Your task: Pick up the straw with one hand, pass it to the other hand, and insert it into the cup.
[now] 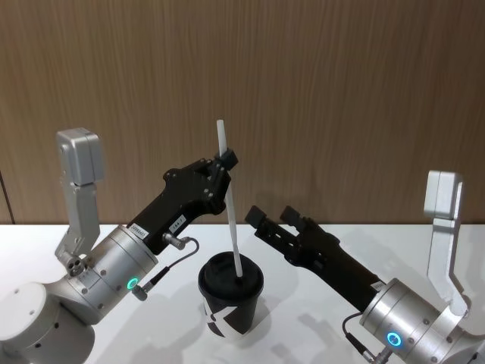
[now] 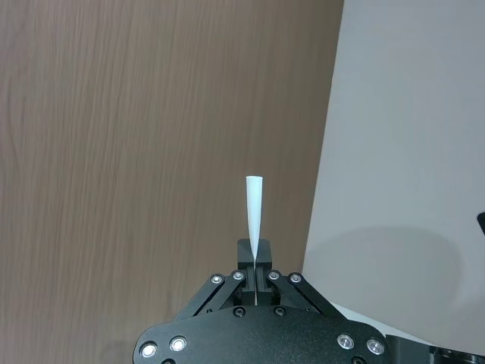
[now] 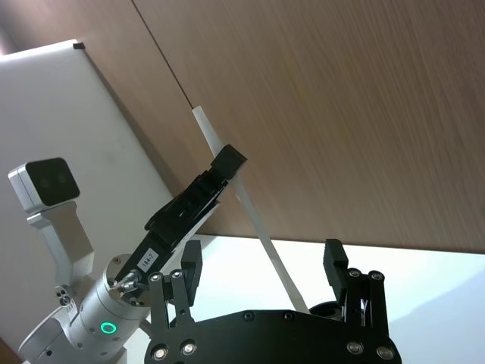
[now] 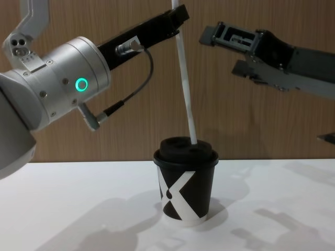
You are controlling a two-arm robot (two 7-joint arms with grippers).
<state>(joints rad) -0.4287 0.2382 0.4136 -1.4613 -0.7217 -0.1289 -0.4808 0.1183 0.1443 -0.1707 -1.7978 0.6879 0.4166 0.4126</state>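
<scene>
The thin white straw (image 1: 231, 205) stands nearly upright, leaning slightly. My left gripper (image 1: 226, 161), on the wrist with the green ring, is shut on it a little below its top end. In the left wrist view the straw (image 2: 253, 212) sticks out from between the closed fingers of that gripper (image 2: 255, 254). Its lower tip meets the domed lid of the black cup (image 1: 231, 303) with the white X (image 4: 178, 193); how deep it goes I cannot tell. My right gripper (image 1: 273, 216) hangs open just right of the straw, above the cup, holding nothing; its own wrist view shows the straw (image 3: 250, 212) ahead of it.
The cup stands on a white table (image 4: 78, 209) in front of a wood-panelled wall (image 1: 341, 91). Both forearms slant in over the table from the left and right.
</scene>
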